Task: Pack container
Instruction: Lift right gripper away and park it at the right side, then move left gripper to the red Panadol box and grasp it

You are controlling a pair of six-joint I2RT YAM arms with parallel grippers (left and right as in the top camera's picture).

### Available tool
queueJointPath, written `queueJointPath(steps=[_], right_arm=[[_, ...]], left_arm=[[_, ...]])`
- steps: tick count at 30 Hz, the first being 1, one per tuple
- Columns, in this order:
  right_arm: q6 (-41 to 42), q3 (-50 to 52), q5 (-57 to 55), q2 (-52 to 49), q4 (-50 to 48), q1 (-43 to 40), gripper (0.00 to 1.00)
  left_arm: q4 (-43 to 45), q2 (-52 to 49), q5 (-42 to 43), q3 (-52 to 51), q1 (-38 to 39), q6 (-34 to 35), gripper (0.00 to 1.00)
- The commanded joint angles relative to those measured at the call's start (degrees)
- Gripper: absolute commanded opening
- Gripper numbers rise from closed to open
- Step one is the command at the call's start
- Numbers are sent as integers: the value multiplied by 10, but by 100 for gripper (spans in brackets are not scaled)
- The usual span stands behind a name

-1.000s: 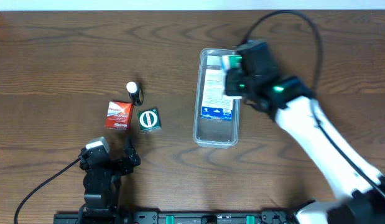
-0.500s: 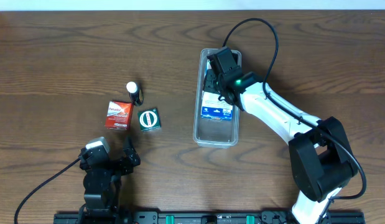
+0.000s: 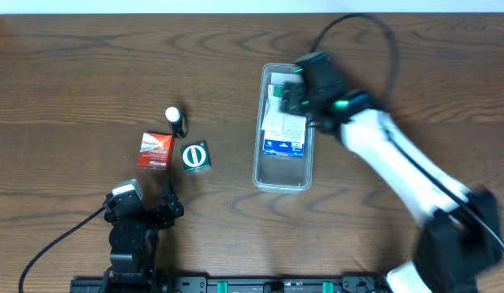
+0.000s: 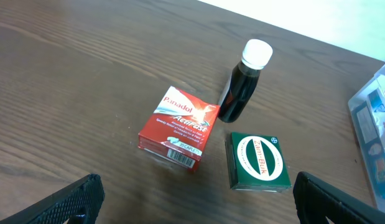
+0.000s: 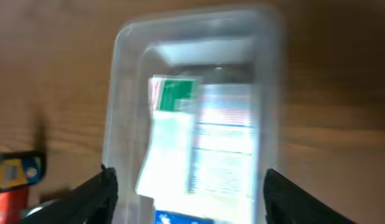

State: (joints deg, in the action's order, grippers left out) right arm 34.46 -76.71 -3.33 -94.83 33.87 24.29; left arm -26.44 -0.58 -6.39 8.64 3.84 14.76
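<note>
The clear plastic container lies lengthwise at the table's centre and holds a white and blue box with a smaller green and white box at its far end. It fills the blurred right wrist view. My right gripper hovers open and empty over the container's far end. A red Panadol box, a green box and a dark bottle with a white cap sit left of centre. My left gripper rests open near the front edge, short of these.
The table's front edge holds a black rail. A black cable loops above the right arm. Bare wood lies around the container and the small items.
The right arm swung over the container's far end, dipped in half a second ago, then lifted back up and to the right. A green and white box now lies in the container. The left arm is still.
</note>
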Motion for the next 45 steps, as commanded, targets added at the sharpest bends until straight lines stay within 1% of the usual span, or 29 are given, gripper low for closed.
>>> queueJointPath(steps=[1,5,6,10,14,17,20,21,23,27,29,32,36,40,41,43,45], right_arm=[[-20,-7,-9,87,47,-68,74],[-46,-7,-6,149,123,-160,77],[-55,-7,-3,159,140,-182,83],[-76,-7,-3,172,196,-243,99],[-76,-6,-3,169,225,-272,99],[-75,-6,-3,169,230,-275,99],[-75,-6,-3,169,229,-274,99],[-75,-6,-3,169,229,-274,99],[-75,-6,-3,169,229,-274,99],[-75,-6,-3,169,229,-274,99],[-75,-6,-3,169,229,-274,99],[-75,-6,-3,169,229,-274,99],[-75,-6,-3,169,229,-274,99],[-75,-6,-3,169,229,-274,99],[-75,-6,-3,169,229,-274,99],[-75,-6,-3,169,229,-275,99],[-75,-6,-3,169,229,-274,99]], left_arm=[[0,3,-2,-11,-3,-8,98],[0,3,-2,-11,-3,-8,98],[0,3,-2,-11,-3,-8,98],[0,3,-2,-11,-3,-7,98],[2,3,-3,-11,-3,-8,98],[24,3,-3,-11,-3,-7,98],[6,3,-3,-11,-3,-7,98],[12,3,-2,-11,-3,-7,98],[24,3,2,-9,-3,9,98],[24,-23,-10,47,-3,3,98],[20,-63,-27,91,-3,2,98],[-11,-174,-44,190,-3,-4,98],[-68,-356,-56,338,-3,-5,98],[-129,-530,-40,484,-3,-6,98],[-142,-567,-30,515,-3,-17,98],[-175,-646,5,581,-3,-73,98],[-201,-697,10,623,-3,-95,98]])
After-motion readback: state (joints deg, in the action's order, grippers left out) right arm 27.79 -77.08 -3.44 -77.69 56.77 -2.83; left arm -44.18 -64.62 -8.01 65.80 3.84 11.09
